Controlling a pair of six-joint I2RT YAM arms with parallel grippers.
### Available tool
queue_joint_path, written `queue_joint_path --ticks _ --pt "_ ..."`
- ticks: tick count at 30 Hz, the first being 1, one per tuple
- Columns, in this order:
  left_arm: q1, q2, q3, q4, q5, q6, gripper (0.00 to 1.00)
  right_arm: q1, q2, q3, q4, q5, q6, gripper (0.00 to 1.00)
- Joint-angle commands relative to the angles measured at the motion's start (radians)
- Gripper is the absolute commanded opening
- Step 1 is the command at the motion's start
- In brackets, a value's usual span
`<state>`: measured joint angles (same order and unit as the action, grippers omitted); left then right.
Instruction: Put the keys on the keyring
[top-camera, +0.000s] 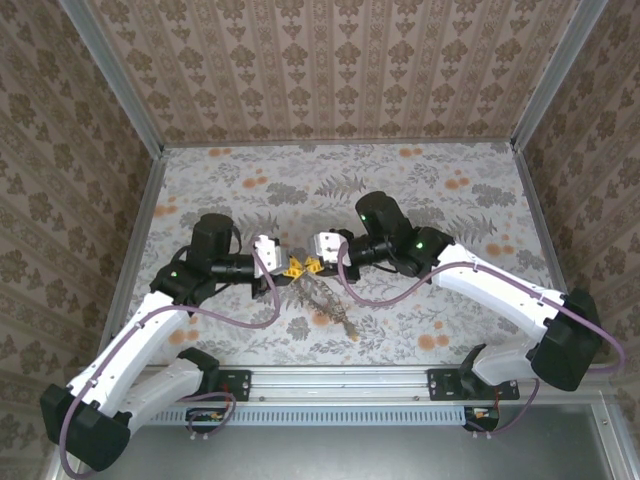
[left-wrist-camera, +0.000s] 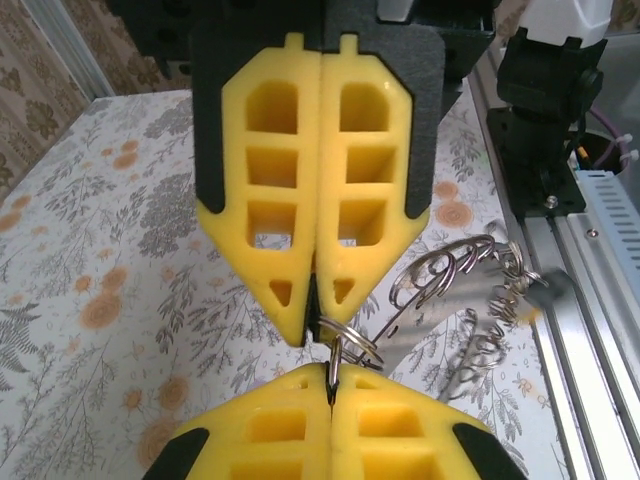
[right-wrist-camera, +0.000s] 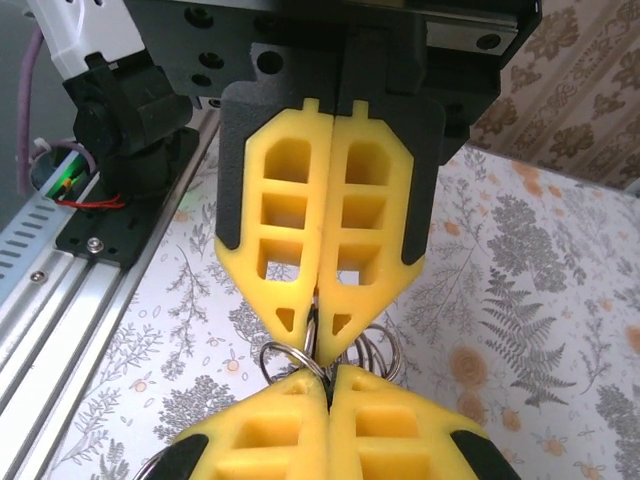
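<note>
Top view first. Your left end effector (top-camera: 291, 268) and right end effector (top-camera: 313, 265) meet tip to tip at centre frame, over the floral counter (top-camera: 450, 200). Below them a grey-brown bundle of wire loops (top-camera: 325, 300) trails toward lower right. It is too small here to sort out, and you can't pick out the keys.

Now the left wrist view. The left end effector (left-wrist-camera: 315, 318) comes down from the top with its yellow fingers pressed fully together. They pinch a small metal keyring (left-wrist-camera: 352, 346) right at the tip, just below centre. The right end effector (left-wrist-camera: 330, 385) rises from the bottom edge, also closed, and the same ring slips into its seam. The wire loops (left-wrist-camera: 440, 280) fan out blurred at centre right, beside the aluminium rail (left-wrist-camera: 585, 270).

Over to the right wrist view. The right end effector (right-wrist-camera: 325, 345) is clamped tight, with the keyring (right-wrist-camera: 285, 357) curling round its tip at lower centre. The left end effector (right-wrist-camera: 330, 385) butts up from below.

On handling, I'd expect thin steel wire: very light, stiff but springy, and slick. Both bites are tiny, so the ring could twist or pop free. I'd grip across the flat of the coil, close to the split end, and leave the gap clear for a key.

There is no brand, label or writing you can read.
</note>
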<state>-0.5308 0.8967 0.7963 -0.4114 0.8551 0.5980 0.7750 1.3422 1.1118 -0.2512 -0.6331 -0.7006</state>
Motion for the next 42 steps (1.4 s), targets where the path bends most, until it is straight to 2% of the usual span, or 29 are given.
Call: queue_joint_path --ticks 1,6,13,23,33,42 --pt "-0.011 -0.013 0.029 0.010 -0.035 -0.021 0.00 0.006 -0.059 -0.036 0.116 0.027 -0.039 0.00" --pt "0.007 -0.004 0.029 0.052 -0.045 -0.106 0.00 0.006 -0.089 -0.080 0.164 0.052 -0.040 0.00" --pt "0.034 0.007 0.018 0.167 0.004 -0.245 0.00 0.005 -0.076 -0.081 0.122 0.033 -0.050 0.00" --pt "0.035 0.040 0.071 0.141 0.074 -0.259 0.00 0.006 -0.037 -0.075 0.103 0.076 -0.042 0.04" --pt "0.037 0.060 0.098 0.124 0.046 -0.284 0.00 0.005 -0.012 -0.067 0.083 0.060 -0.025 0.09" --pt "0.044 0.069 0.109 0.117 0.032 -0.308 0.00 0.006 0.006 -0.075 0.135 0.081 0.018 0.15"
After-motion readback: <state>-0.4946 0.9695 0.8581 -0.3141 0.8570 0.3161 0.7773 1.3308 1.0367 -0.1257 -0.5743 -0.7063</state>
